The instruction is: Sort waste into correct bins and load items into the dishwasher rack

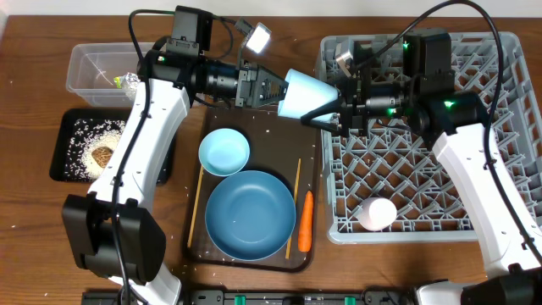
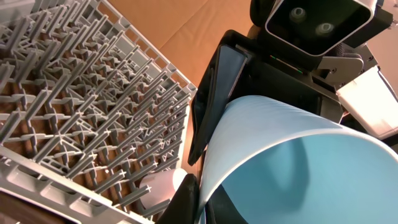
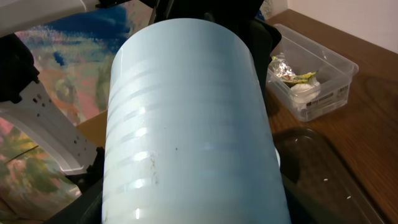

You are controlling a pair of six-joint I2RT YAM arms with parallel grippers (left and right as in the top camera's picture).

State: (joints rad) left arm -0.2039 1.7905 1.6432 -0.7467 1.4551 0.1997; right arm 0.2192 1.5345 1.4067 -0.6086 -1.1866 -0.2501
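Looking light, stiff and slick, the light-blue cup [image 1: 306, 95] is rim-clenched by left fingers [image 1: 273, 87]; right fingers [image 1: 329, 113] ring its base, grip unclear.

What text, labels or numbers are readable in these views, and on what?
None readable.
White sticker on the clear plastic rectangular tub: dark print, too small and blurred to read.
Light-blue cup: faint bands only, no lettering.

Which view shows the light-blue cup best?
Overhead: it shows the whole light-blue cup, tipped sideways, from rim to base. Left wrist catches only the rim, inside and part of the outer wall; right wrist only the outer wall, filling the frame.
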